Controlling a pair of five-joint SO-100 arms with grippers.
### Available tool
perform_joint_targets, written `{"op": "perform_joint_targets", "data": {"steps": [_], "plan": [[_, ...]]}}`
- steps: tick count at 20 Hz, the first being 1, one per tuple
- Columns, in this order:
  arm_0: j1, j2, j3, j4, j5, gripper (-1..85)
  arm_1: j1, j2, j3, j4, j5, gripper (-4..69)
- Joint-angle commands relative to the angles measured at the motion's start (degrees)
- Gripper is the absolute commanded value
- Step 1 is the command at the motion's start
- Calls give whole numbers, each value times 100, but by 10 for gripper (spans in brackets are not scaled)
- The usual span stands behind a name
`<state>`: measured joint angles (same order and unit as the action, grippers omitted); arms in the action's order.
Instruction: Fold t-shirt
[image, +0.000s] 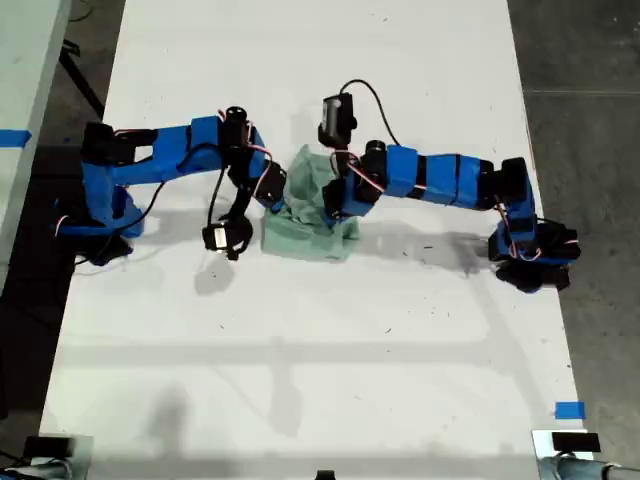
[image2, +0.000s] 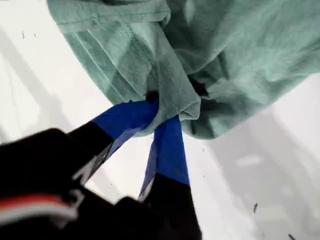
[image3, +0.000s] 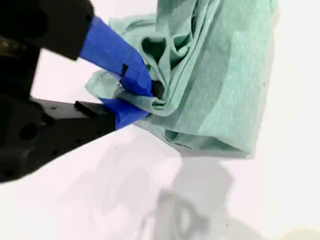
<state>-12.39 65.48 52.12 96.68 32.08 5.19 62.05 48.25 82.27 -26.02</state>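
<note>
The pale mint-green t-shirt (image: 308, 222) is bunched up near the middle of the white table (image: 300, 350), part lifted and part resting on the surface. Two blue arms meet at it. One arm (image: 165, 160) comes from the exterior view's left and the other arm (image: 440, 178) from its right. I cannot tell which is first. My first gripper (image2: 160, 112) is shut on a folded hem of the t-shirt (image2: 225, 50). My second gripper (image3: 136, 100) is shut on a gathered fold of the t-shirt (image3: 220, 90), which hangs down to the table.
Dark floor borders the table on both sides of the exterior view. A blue tape mark (image: 569, 410) sits near the exterior view's lower right corner. The arm bases (image: 100, 215) (image: 530, 245) stand at the table's side edges, and cables loop above the arms.
</note>
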Motion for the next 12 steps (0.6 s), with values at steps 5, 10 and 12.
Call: {"op": "perform_joint_targets", "data": {"steps": [5, 10, 12], "plan": [[-1028, -141, -773, -527, 712, -1, 1028, 694, -149, 299, -694, -10], [-1521, -272, -809, -782, 958, 114, 1608, 650, -26, 281, -765, -11], [-1819, -79, -861, -791, 1072, 185, 1986, 659, -79, 413, -694, 277]]}}
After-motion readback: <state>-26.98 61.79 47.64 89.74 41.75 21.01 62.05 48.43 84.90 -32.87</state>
